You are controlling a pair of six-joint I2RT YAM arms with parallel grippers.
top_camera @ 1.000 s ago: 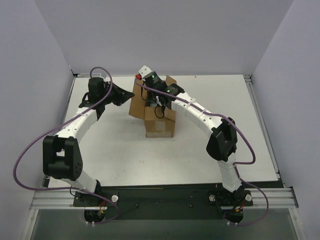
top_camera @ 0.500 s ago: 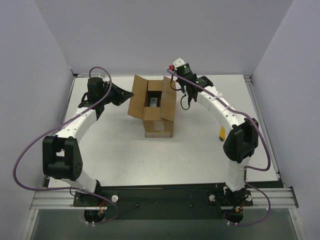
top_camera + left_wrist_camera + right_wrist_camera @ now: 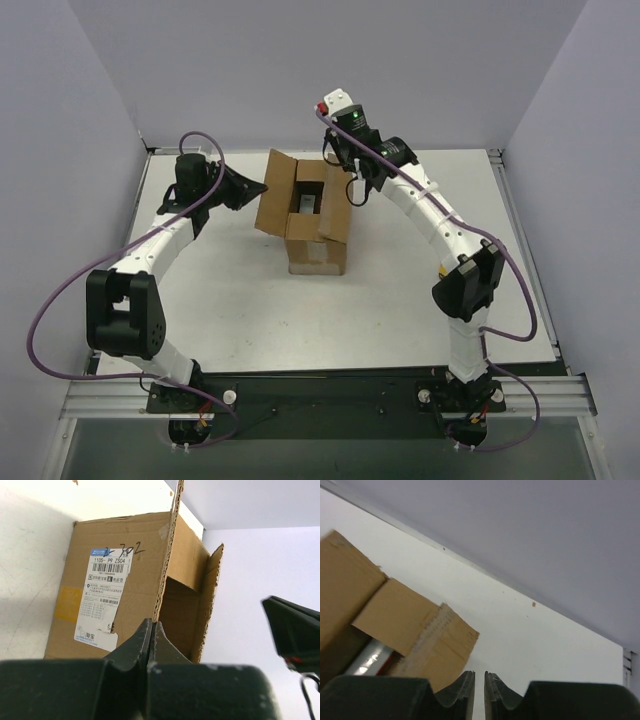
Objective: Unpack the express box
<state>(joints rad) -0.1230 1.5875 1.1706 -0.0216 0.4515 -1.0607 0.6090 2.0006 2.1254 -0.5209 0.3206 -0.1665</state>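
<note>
The express box (image 3: 318,250) is a brown carton standing mid-table with its flaps open. In the left wrist view its labelled flap (image 3: 115,580) is in plain view. My left gripper (image 3: 262,190) is shut on the edge of the left flap (image 3: 152,625) and holds it outward. My right gripper (image 3: 335,160) hovers above the box's back right corner. Its jaws (image 3: 479,675) are almost closed with a thin gap and nothing between them. A silvery item (image 3: 308,203) lies inside the box, and part of it shows under the back flap (image 3: 367,660).
The white table (image 3: 200,300) is ringed by grey walls at the back and sides. Its far edge strip (image 3: 485,572) runs close behind the box. A metal rail (image 3: 330,400) with both arm bases lies at the near edge.
My right gripper has come up out of the box, swung right, then risen above the back right flap. The left gripper and the box have stayed put.
</note>
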